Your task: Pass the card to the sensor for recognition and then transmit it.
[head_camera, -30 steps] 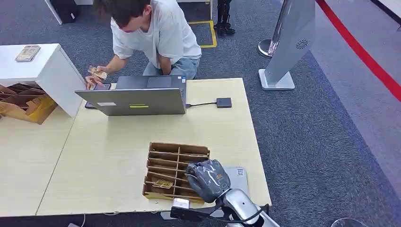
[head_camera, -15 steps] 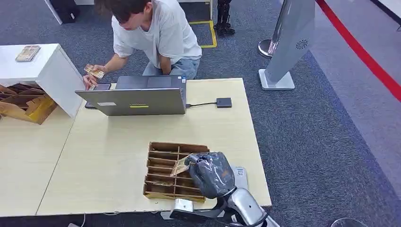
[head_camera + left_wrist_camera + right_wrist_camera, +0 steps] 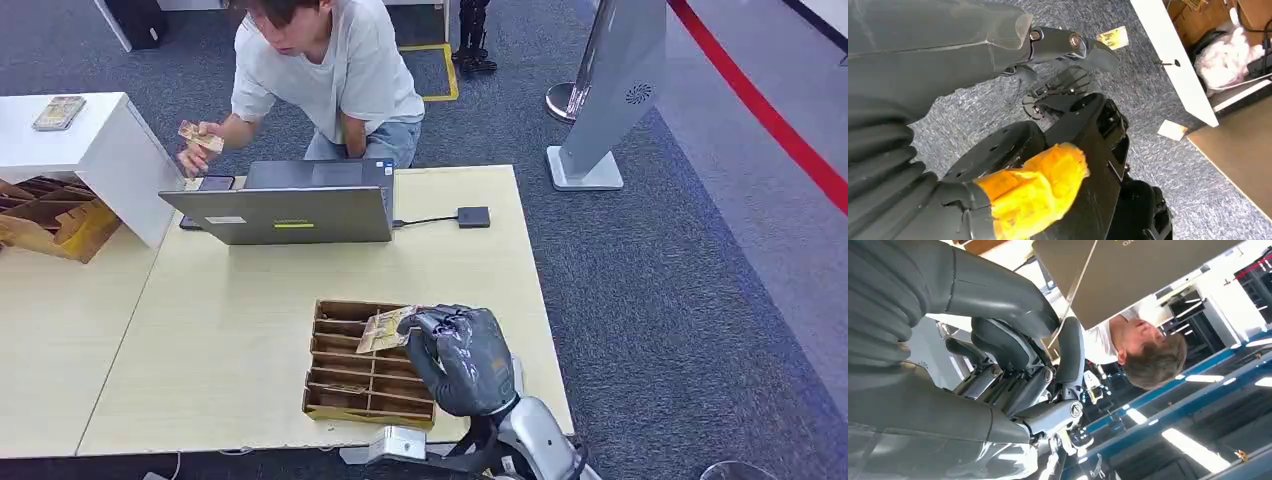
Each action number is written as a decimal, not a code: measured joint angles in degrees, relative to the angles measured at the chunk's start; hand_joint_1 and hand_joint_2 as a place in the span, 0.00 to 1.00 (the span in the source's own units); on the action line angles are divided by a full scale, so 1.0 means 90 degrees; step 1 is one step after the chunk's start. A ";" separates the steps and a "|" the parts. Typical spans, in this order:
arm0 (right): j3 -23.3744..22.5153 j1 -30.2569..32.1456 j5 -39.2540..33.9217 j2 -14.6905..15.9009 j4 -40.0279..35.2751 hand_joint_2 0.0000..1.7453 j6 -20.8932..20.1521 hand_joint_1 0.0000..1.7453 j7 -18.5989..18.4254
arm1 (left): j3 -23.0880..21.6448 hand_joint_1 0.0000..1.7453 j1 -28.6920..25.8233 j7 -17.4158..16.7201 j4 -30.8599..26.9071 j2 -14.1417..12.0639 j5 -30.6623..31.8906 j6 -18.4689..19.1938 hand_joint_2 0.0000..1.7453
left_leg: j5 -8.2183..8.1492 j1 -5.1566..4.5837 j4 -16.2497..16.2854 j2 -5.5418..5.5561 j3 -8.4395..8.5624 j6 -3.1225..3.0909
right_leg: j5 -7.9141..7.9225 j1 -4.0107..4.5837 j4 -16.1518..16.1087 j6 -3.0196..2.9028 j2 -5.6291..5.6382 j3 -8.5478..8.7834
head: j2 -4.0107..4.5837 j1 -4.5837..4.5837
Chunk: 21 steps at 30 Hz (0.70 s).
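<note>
Above the worktop's tray (image 3: 330, 400), the right hand (image 3: 462, 358) has lifted a card (image 3: 385, 329), apparently pinched, freeing it for the sensor (image 3: 474, 216).

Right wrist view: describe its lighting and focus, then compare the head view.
Right wrist view: bright ceiling strips glare behind, the right hand dark and soft so close to the lens, the card a thin pale edge. Head view: even light, sharp; card and divided tray clear, faint shadows.
</note>
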<state>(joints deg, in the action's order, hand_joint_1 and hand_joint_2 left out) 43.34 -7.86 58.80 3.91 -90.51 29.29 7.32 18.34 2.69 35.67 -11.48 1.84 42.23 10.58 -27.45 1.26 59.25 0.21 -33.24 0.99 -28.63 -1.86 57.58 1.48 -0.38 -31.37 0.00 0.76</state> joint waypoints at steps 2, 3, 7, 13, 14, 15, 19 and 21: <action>-0.0019 0.0003 0.0000 0.0005 -0.0007 1.00 0.0005 1.00 0.0010 | 0.0000 0.00 -0.0002 -0.0002 0.0000 0.0000 -0.0005 0.0010 1.00 | 0.0000 0.0000 0.0000 0.0000 0.0000 0.0000 | 0.0000 0.0000 0.0000 0.0000 0.0000 0.0000 | 0.0000 0.0000; -0.0036 0.0010 -0.0002 0.0005 -0.0015 1.00 0.0014 1.00 0.0014 | 0.0000 0.00 -0.0005 -0.0002 0.0000 0.0000 -0.0005 0.0008 1.00 | 0.0000 0.0000 0.0000 0.0000 0.0000 0.0000 | 0.0000 0.0000 0.0000 0.0000 0.0000 0.0000 | 0.0000 0.0000; -0.0109 0.0065 -0.0185 0.0005 -0.0097 1.00 0.0095 1.00 0.0088 | 0.0000 0.00 -0.0035 -0.0017 0.0000 0.0000 -0.0007 -0.0014 1.00 | 0.0000 0.0000 0.0000 0.0000 0.0000 0.0000 | 0.0000 0.0000 0.0000 0.0000 0.0000 0.0000 | 0.0000 0.0000; -0.0245 0.0157 -0.0907 0.0002 -0.0328 1.00 0.0070 1.00 0.0357 | 0.0002 0.00 -0.0046 -0.0019 0.0000 0.0000 -0.0007 -0.0022 1.00 | 0.0000 0.0000 0.0000 0.0000 0.0000 0.0000 | 0.0000 0.0000 0.0000 0.0000 0.0000 0.0000 | 0.0000 0.0000; -0.0272 0.0161 -0.1190 0.0002 -0.0369 1.00 0.0012 1.00 0.0418 | 0.0002 0.00 -0.0047 -0.0019 0.0000 0.0000 -0.0007 -0.0022 1.00 | 0.0000 0.0000 0.0000 0.0000 0.0000 0.0000 | 0.0000 0.0000 0.0000 0.0000 0.0000 0.0000 | 0.0000 -0.0002; -0.0296 0.0161 -0.1431 0.0002 -0.0405 1.00 -0.0082 1.00 0.0473 | 0.0002 0.00 -0.0048 -0.0019 0.0000 0.0000 -0.0007 -0.0022 1.00 | 0.0000 0.0000 0.0000 0.0000 0.0000 0.0000 | 0.0000 0.0000 0.0000 0.0000 0.0000 0.0000 | 0.0000 0.0000; -0.0418 0.0160 -0.1819 -0.0032 -0.0500 1.00 -0.0245 1.00 0.0549 | 0.0002 0.00 -0.0048 -0.0019 0.0000 0.0000 -0.0005 -0.0019 1.00 | 0.0000 0.0000 0.0000 0.0000 0.0000 0.0000 | 0.0000 0.0000 0.0000 0.0000 0.0000 0.0001 | 0.0000 0.0000; -0.0435 0.0160 -0.1858 -0.0048 -0.0522 1.00 -0.0250 1.00 0.0551 | 0.0002 0.00 -0.0048 -0.0019 0.0000 0.0000 -0.0005 -0.0019 1.00 | 0.0000 0.0000 0.0000 0.0000 0.0000 0.0000 | 0.0000 0.0000 0.0000 0.0000 0.0000 0.0001 | 0.0000 0.0000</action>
<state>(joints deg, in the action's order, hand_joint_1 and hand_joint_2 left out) 39.43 -6.42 42.07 3.48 -95.21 27.04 12.28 18.36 2.26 35.50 -11.47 1.84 42.18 10.40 -27.45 1.26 59.25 0.21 -33.24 0.99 -28.62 -1.86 57.59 1.48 -0.39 -31.36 0.00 0.77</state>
